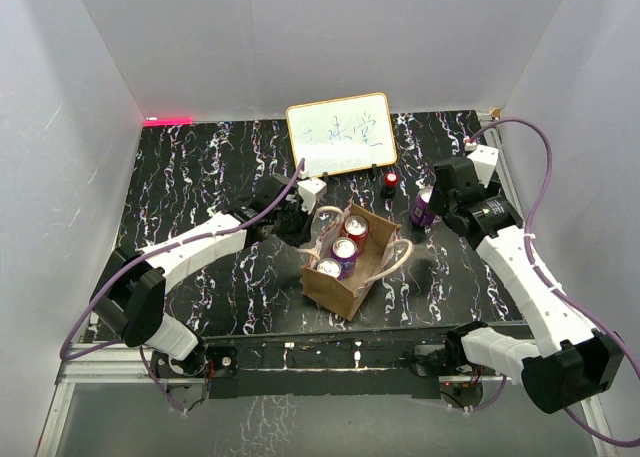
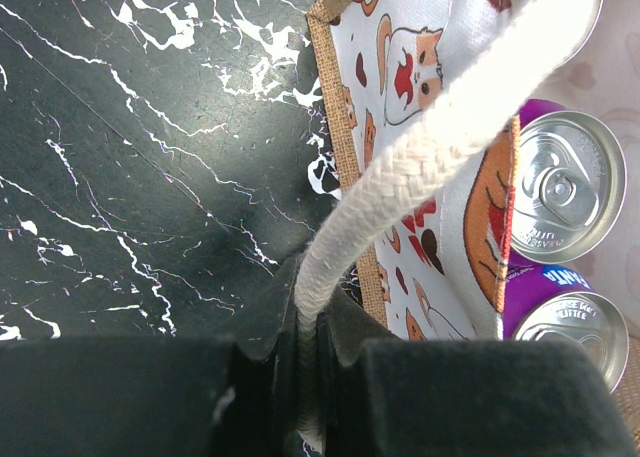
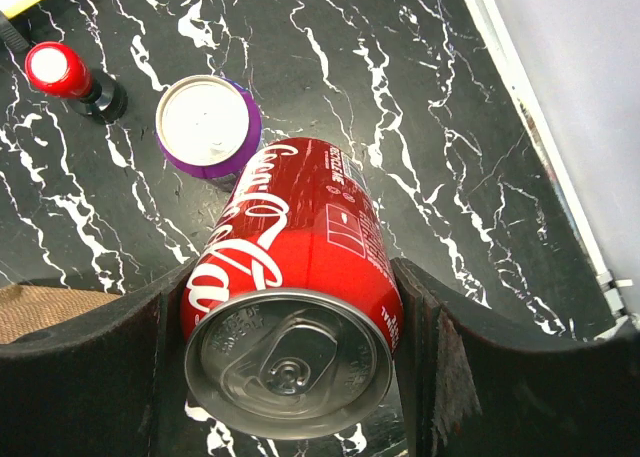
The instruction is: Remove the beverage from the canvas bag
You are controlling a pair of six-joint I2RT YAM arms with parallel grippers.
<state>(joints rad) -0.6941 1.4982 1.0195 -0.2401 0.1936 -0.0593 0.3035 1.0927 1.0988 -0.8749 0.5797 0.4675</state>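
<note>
Red cola can (image 3: 300,227) sits clamped between the pads of the right claw (image 3: 295,317). Its silver top faces the wrist camera and its body is tilted over the black marbled table (image 3: 420,107). Just beyond it a purple can (image 3: 205,127) stands on the table. Near that is a small red-capped thing (image 3: 58,69); I cannot tell what it is.

The left claw (image 2: 310,352) is closed tight on a white rope handle (image 2: 400,192). That handle belongs to the canvas bag (image 1: 338,289), which stands mid-table between the two arms with its mouth open. Its lining is printed with cartoon animals. Three cans (image 1: 344,252) stand in a row inside, a red one at the far end and a purple one beside it. A white framed board (image 1: 340,135) stands at the back of the table.
</note>
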